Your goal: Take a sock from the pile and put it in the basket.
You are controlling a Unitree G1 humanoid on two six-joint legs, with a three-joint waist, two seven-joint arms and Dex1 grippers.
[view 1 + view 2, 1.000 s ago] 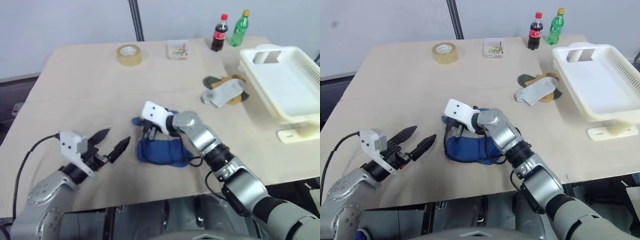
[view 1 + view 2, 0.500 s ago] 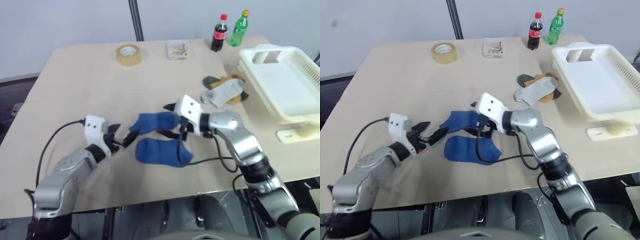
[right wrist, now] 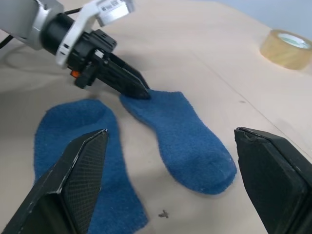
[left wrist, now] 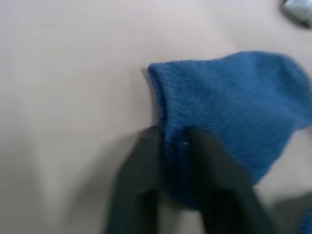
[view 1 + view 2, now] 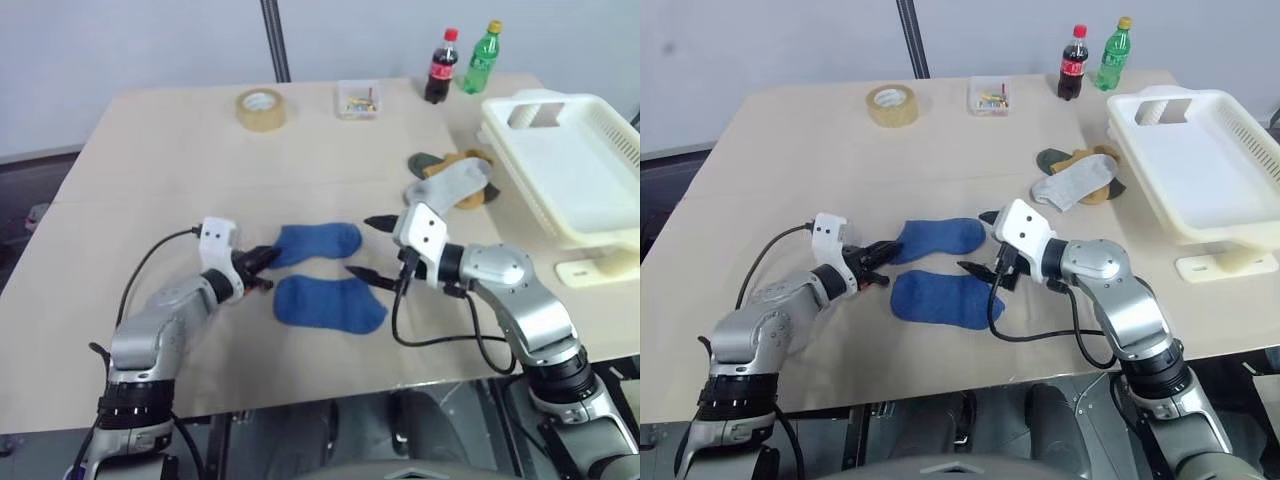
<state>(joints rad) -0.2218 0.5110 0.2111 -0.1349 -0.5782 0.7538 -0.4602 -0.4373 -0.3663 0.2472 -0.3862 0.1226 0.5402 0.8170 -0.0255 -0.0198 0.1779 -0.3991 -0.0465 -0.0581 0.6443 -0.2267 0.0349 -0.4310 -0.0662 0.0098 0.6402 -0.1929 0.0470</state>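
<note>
Two royal-blue socks lie flat side by side on the table. On the farther sock (image 5: 322, 241) my left gripper (image 5: 268, 260) is shut, pinching its cuff edge (image 4: 165, 112) between the black fingers (image 4: 141, 180). The nearer blue sock (image 5: 330, 303) lies untouched. At the toe end of the farther sock my right gripper (image 5: 360, 246) stands open, holding nothing, and its wrist view shows both socks and the left gripper (image 3: 127, 82). The pile (image 5: 452, 180), with light grey, mustard-yellow and dark socks, lies to the right, next to the white basket (image 5: 605, 118), which is empty.
At the table's far edge stand a tape roll (image 5: 260, 108), a small clear box (image 5: 357, 98), a cola bottle (image 5: 438, 65) and a green bottle (image 5: 478, 56). A white block (image 5: 590, 270) lies in front of the basket. Cables trail from both wrists.
My right gripper opened and pulled back to the right. My left gripper moved forward and shut on the farther blue sock's cuff.
</note>
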